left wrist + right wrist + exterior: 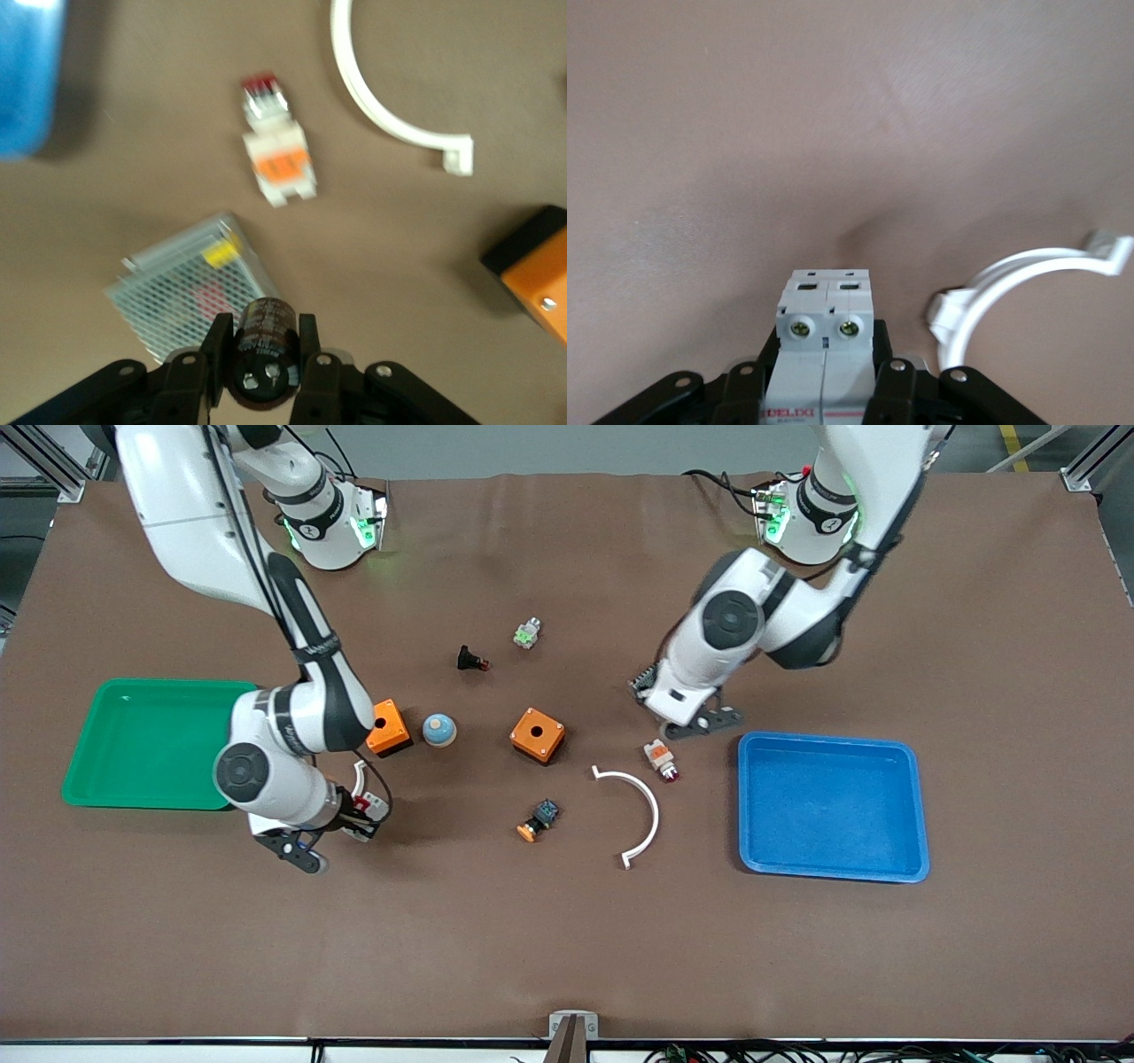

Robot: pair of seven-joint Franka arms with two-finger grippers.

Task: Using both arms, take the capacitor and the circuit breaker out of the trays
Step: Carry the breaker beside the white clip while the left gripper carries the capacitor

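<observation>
Black cylindrical capacitor (pixel 263 350) sits clamped in the left gripper (pixel 264 365) jaws above the brown worktop (pixel 567 939). The right gripper (pixel 824 376) jaws hold the light-grey rectangular breaker (pixel 824 350) beside the green tray (pixel 142 744).

In the front view the left gripper (pixel 704 724) hides the capacitor (pixel 264 341) it holds, and the arm covers the metal mesh box (pixel 182 288) below it. The right arm covers most of the breaker (pixel 368 808) and part of a white curved clip (pixel 359 778). The right wrist view cuts off the breaker's lower end; the left wrist view blurs the capacitor's printing.
</observation>
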